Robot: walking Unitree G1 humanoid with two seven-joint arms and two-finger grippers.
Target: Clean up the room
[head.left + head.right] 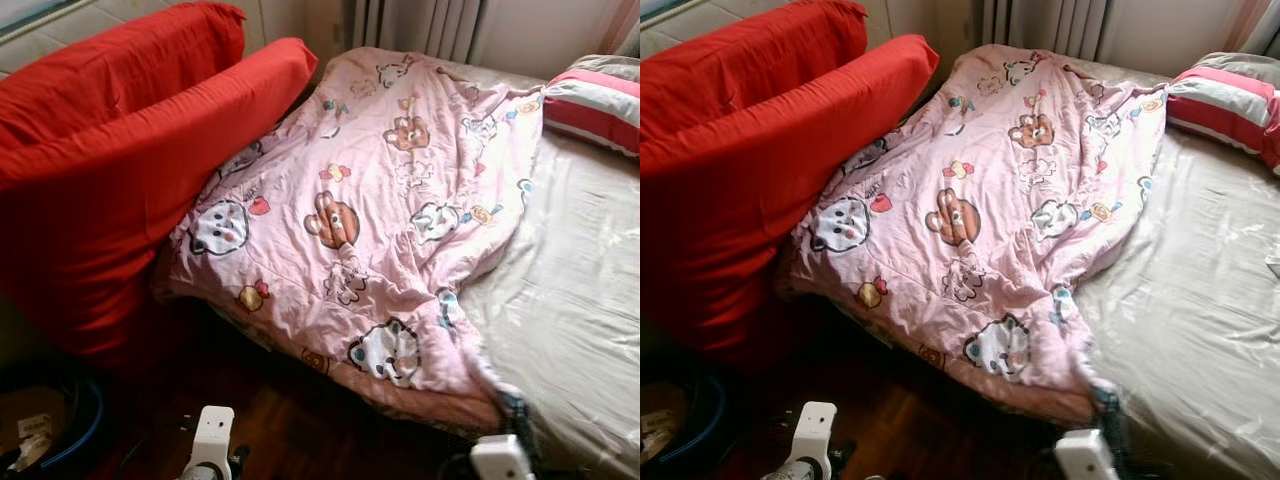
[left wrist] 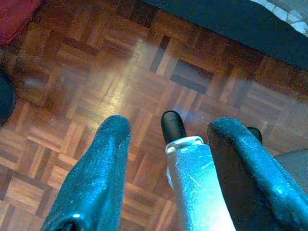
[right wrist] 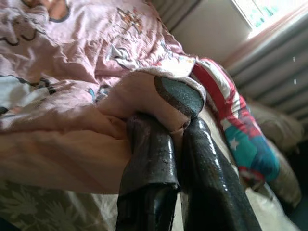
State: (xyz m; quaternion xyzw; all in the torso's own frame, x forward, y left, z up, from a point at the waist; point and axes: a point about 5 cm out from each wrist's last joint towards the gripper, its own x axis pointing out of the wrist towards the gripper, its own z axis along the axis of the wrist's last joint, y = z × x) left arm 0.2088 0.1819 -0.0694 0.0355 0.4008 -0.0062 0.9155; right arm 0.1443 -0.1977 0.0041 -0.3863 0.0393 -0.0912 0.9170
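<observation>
Pink quilt [image 1: 370,220] corner sits pinched in the right tool [image 3: 175,127], lower right; pull steadily, left tool [image 2: 163,144] spread.

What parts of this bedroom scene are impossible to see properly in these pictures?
- Right gripper: head views cut it off at the bottom edge; the wrist view shows it pinching the pink quilt.
- Striped pillow: cut by the right edge.
- Box in the dark corner: contents too shadowed.
</observation>
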